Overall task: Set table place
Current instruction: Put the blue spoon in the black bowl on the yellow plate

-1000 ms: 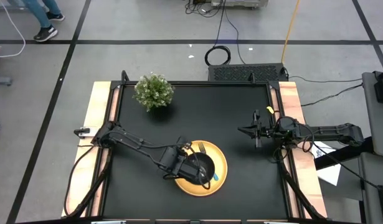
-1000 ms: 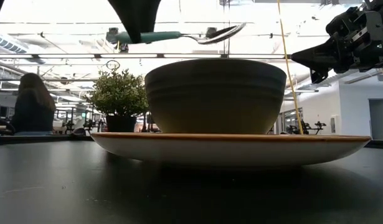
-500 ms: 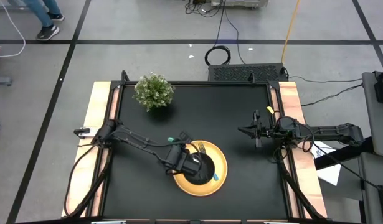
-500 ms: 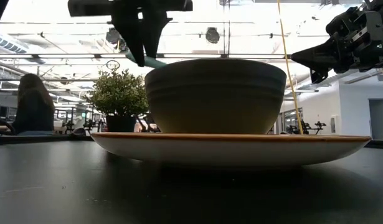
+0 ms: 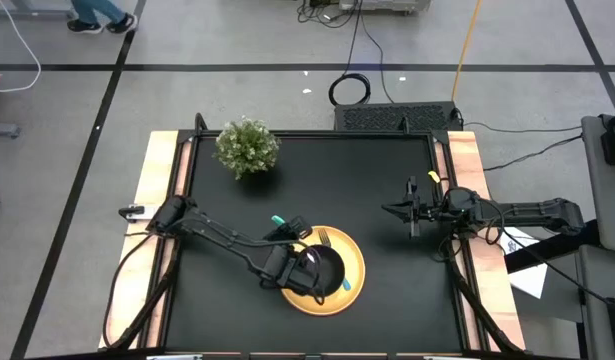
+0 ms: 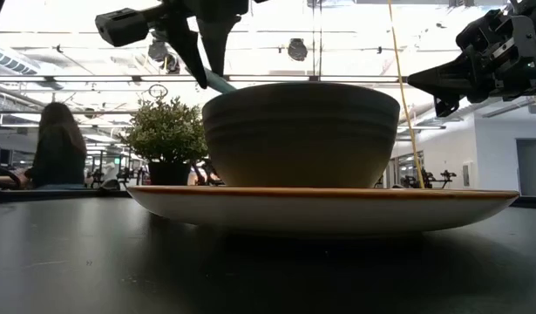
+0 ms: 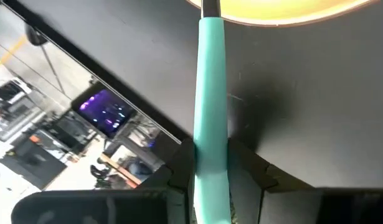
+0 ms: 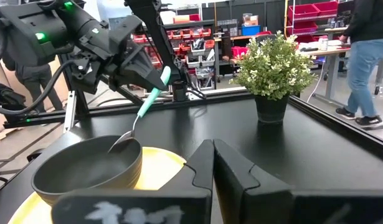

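Desk [image 5: 387,290] is carrying everything, black top with pale wooden strips running down its left and right edges. Potted plant [image 5: 247,146] is sitting near the far left corner, well apart from the rest. Yellow plate [image 5: 353,262] is lying near the middle of the near edge. Black bowl [image 5: 321,268] is sitting on the plate, roughly centred; in the low view it's standing upright on the plate.

Left end effector [image 5: 284,240] is hanging over the far-left side of the plate, just beside the bowl, fingers clamped on the teal handle of the spoon [image 8: 141,116]. Spoon is tilting down from the fingers, its metal end dipping inside the bowl rim. Left wrist view is showing the teal handle running straight out from between the two fingers [image 7: 253,171] toward the plate edge.

Fork [image 5: 324,238] is lying on the plate's far side beside the bowl. A second teal bit [image 5: 346,285] is showing on the plate's near-right rim; can't tell what it is.

Right end effector [image 5: 411,211] is waiting above the desk near the right edge, fingers together, holding nothing.
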